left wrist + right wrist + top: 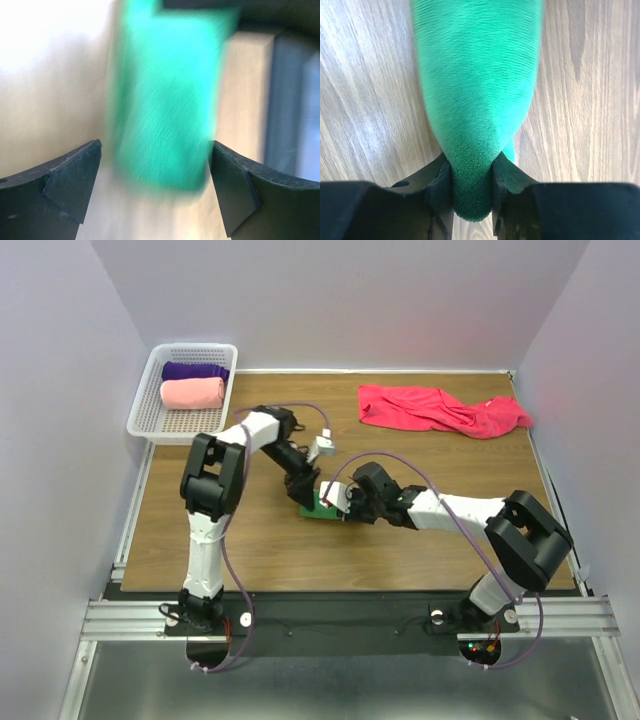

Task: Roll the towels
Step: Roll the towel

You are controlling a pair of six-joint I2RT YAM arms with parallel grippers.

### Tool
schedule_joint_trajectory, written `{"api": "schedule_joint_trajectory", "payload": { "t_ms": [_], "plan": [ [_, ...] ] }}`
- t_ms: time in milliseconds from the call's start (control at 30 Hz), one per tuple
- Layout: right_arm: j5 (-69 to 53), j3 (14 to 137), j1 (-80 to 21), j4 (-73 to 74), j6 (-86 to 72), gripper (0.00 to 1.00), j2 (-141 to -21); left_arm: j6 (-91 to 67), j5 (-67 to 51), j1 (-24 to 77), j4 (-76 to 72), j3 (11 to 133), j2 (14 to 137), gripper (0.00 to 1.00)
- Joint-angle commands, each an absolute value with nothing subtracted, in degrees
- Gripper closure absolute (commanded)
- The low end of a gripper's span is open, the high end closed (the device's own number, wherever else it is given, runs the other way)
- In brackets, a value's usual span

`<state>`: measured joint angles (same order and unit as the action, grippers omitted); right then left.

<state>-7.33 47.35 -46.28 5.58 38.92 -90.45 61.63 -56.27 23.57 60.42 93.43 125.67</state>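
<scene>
Your right hand (472,187) was clenched on one end of the green towel (477,100) at mid-tabletop (260,550). Your left hand (155,175) was released, its fingers straddling the cloth. The purple towel (195,370) and salmon-pink towel (192,393) lay rolled in the basket (150,405). The crimson towel (440,408) lay crumpled at far right, unrolled. Judged about half done.

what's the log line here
right pincer shut on green towel | left pincer open around it | pink towel, purple towel rolled in basket | crimson towel crumpled
</scene>
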Motion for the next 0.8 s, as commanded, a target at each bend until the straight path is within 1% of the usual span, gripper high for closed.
{"api": "schedule_joint_trajectory", "payload": {
  "t_ms": [0, 100, 133, 167, 233, 300, 333, 367, 433, 467, 500, 533, 567, 633, 667, 700, 767],
  "plan": [
    [-14.4, 49.6, -44.7, 12.6, 38.1, 0.87, -93.5, 62.6, -47.6, 13.3, 54.1, 92.2, 117.6, 0.01],
    [-16.2, 51.1, -43.9, 14.7, 37.9, 0.88, -94.9, 60.3, -46.9, 9.2, 50.3, 91.1, 112.5, 0.01],
    [-17.3, 52.4, -43.7, 15.7, 37.5, 0.88, -95.8, 59.9, -46.6, 6.7, 49.1, 90.6, 108.8, 0.01],
    [-17.8, 53.0, -43.3, 16.3, 37.4, 0.88, -96.4, 59.1, -46.0, 5.5, 47.8, 88.5, 106.5, 0.01],
    [-19.4, 54.2, -42.9, 18.3, 36.7, 0.88, -97.1, 58.9, -44.6, 4.0, 42.8, 84.7, 98.2, 0.01],
    [-20.3, 55.5, -42.4, 19.1, 36.2, 0.88, -98.1, 61.5, -42.5, 4.1, 38.5, 76.2, 91.4, 0.01],
    [-21.1, 56.0, -42.2, 20.0, 35.9, 0.88, -98.4, 62.3, -41.8, 4.4, 36.9, 73.1, 84.4, 0.01],
    [-22.6, 57.3, -41.8, 21.4, 35.3, 0.88, -99.4, 64.0, -39.2, 5.6, 33.9, 66.5, 77.4, 0.01],
    [-24.3, 58.9, -41.0, 23.1, 34.4, 0.88, -100.5, 65.8, -37.0, 6.8, 31.1, 60.1, 70.5, 0.01],
    [-25.0, 59.4, -40.9, 23.6, 34.0, 0.88, -100.6, 66.6, -34.7, 8.7, 29.8, 54.1, 67.3, 0.01],
    [-26.4, 60.5, -40.6, 24.4, 33.7, 0.88, -101.3, 68.9, -33.3, 10.0, 27.8, 51.3, 61.1, 0.01],
    [-27.2, 61.0, -40.4, 24.9, 33.0, 0.88, -101.6, 69.5, -31.8, 11.8, 26.4, 48.5, 58.0, 0.01],
    [-27.8, 61.4, -40.2, 25.2, 32.7, 0.88, -102.0, 70.0, -28.8, 15.9, 25.0, 42.8, 55.1, 0.01],
    [-29.0, 62.9, -39.9, 26.3, 32.2, 0.88, -103.4, 71.1, -24.9, 22.1, 20.6, 37.0, 47.6, 0.01],
    [-29.5, 63.3, -39.7, 26.5, 32.0, 0.88, -103.7, 70.8, -21.1, 25.1, 18.7, 32.0, 45.5, 0.01],
    [-30.4, 63.7, -39.7, 27.2, 31.8, 0.88, -104.3, 70.7, -19.4, 30.7, 15.2, 29.9, 42.7, 0.01],
    [-31.8, 64.6, -39.7, 28.3, 31.6, 0.88, -105.1, 69.6, -16.3, 35.7, 11.3, 25.5, 41.6, 0.01]
  ]
}}
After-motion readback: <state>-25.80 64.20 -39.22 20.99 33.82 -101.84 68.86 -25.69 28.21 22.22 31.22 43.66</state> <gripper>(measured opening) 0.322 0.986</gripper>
